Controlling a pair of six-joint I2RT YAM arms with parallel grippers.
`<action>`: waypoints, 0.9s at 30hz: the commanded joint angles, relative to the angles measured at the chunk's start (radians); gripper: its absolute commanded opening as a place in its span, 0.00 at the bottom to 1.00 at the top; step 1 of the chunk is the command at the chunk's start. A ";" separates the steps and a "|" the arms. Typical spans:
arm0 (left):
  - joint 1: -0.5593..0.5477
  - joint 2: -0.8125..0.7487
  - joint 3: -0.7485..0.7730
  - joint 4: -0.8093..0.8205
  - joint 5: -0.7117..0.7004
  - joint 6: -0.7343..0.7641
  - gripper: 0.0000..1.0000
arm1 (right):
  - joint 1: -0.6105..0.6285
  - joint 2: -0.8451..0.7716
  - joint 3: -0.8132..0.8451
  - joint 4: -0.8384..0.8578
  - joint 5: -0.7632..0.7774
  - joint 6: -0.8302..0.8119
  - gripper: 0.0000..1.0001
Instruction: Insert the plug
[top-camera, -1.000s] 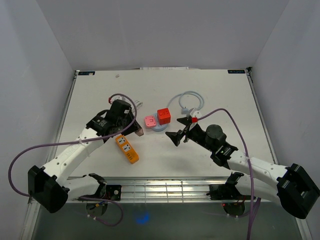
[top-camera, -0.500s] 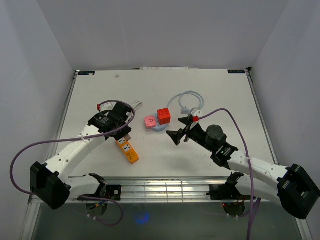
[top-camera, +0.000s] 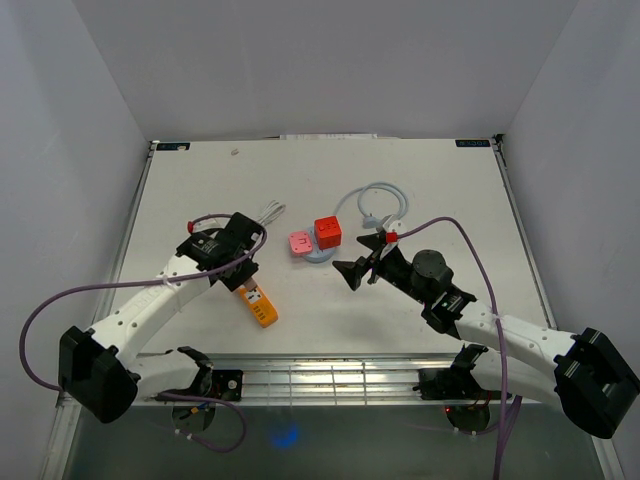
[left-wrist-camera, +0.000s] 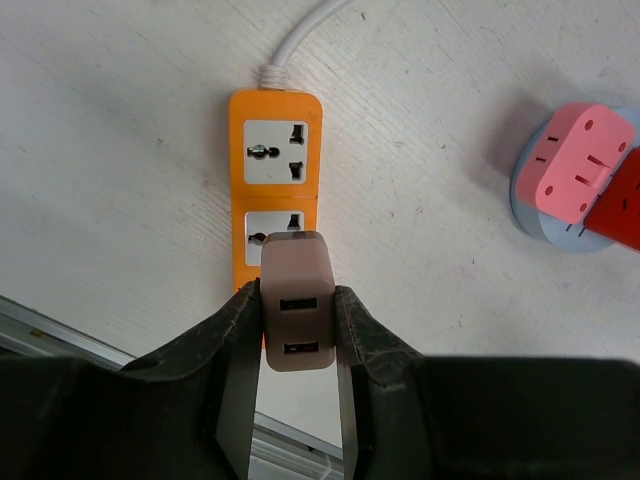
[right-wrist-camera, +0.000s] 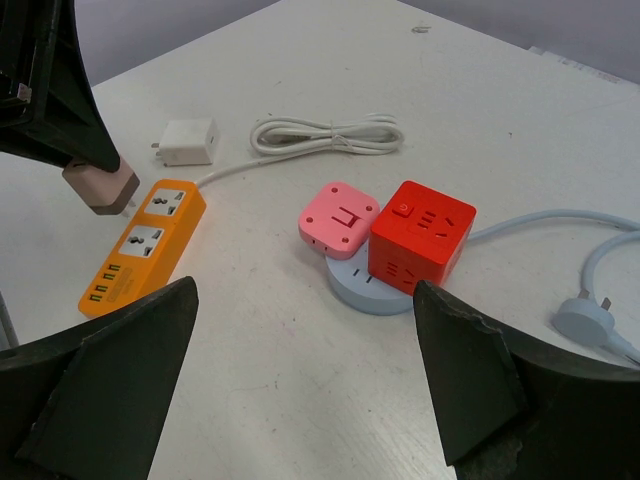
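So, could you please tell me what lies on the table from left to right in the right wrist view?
orange power strip → pink cube adapter → red cube socket → light blue plug

a lab rig: white table (top-camera: 200, 180) boxed by blank walls (top-camera: 330, 60).

A white table (top-camera: 200, 180) stands between plain pale grey walls (top-camera: 320, 60).
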 joint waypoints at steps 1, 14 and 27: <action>-0.001 -0.004 -0.019 0.028 -0.014 -0.124 0.00 | -0.002 0.002 0.006 0.032 0.028 0.013 0.93; -0.016 -0.026 -0.131 0.120 0.030 -0.167 0.00 | -0.004 0.017 0.010 0.031 0.025 0.016 0.93; -0.019 0.019 -0.130 0.138 -0.014 -0.127 0.00 | -0.004 0.022 0.012 0.029 0.026 0.018 0.93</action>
